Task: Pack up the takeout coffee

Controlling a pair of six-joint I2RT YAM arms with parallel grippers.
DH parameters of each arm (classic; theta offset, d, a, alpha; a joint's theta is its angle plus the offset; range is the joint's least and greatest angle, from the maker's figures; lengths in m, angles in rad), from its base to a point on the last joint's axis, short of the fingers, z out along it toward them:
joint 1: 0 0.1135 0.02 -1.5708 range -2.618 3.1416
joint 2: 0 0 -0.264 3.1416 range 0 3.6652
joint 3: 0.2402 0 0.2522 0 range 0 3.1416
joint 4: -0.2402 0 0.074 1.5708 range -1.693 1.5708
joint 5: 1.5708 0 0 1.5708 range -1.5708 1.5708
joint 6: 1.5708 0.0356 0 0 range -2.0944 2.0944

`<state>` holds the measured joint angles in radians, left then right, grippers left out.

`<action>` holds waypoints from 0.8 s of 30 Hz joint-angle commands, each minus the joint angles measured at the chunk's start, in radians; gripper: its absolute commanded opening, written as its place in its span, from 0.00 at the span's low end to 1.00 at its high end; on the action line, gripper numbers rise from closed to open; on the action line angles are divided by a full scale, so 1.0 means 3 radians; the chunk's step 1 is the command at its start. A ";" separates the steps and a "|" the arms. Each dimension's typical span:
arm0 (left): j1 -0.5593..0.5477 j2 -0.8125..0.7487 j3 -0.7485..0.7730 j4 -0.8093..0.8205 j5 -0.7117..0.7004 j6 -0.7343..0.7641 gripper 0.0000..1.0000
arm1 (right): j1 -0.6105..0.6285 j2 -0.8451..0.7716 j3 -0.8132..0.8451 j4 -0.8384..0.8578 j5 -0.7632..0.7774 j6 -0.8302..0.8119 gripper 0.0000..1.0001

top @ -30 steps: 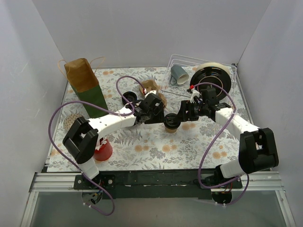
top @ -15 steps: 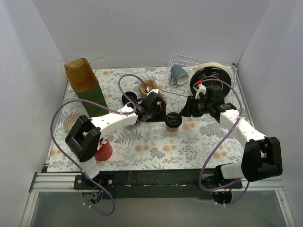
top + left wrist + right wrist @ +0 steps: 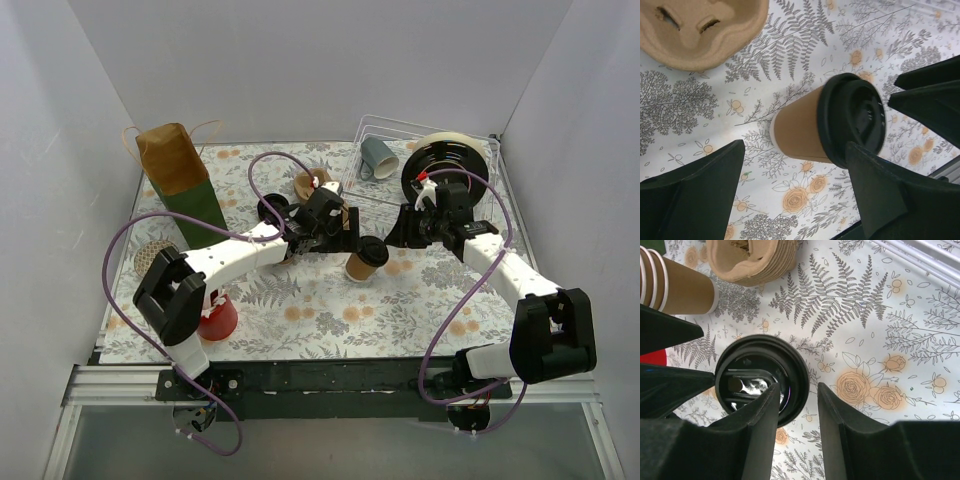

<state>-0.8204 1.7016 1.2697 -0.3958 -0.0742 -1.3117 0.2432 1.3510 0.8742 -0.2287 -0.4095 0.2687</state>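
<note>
Fern-printed bench (image 3: 420, 300) carries the takeout coffee (image 3: 800, 132) at its middle, lid on. The left fingers (image 3: 695, 200) flank it, spread wide and not touching, probably lining up a grasp. The right fingers (image 3: 850, 440) hover near its lid, narrowed, holding nothing.

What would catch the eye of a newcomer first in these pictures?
First the tan cup with its black lid, mid-table on the flowered mat. The left pincer is open around it without touching, and the right pincer hangs just beside it. After that come the paper bag at the back left and the red cup near the left arm's base.
</note>
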 commanded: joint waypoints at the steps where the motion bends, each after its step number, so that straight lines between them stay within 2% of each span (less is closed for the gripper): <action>1: 0.0009 -0.0191 0.0145 0.0056 0.0033 0.0067 0.81 | -0.0008 0.0007 0.0006 0.0133 0.0112 0.0055 0.43; 16: 0.0014 -0.0190 -0.0255 0.0148 -0.0060 0.0000 0.77 | -0.0008 0.0129 -0.0061 0.0282 -0.0107 -0.0133 0.44; 20: 0.0014 -0.0216 -0.0152 0.0128 -0.0019 0.0133 0.77 | -0.0008 0.0104 0.0067 0.0180 0.0265 -0.0358 0.64; 24: 0.0014 -0.0272 -0.0121 0.0092 -0.0039 0.0169 0.77 | -0.0008 0.0078 0.0093 0.0455 0.0526 -0.0762 0.67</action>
<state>-0.8200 1.6951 1.1938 -0.3664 -0.0746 -1.2930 0.2432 1.3937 0.8585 -0.1783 -0.3443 0.1753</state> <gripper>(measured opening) 0.771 0.658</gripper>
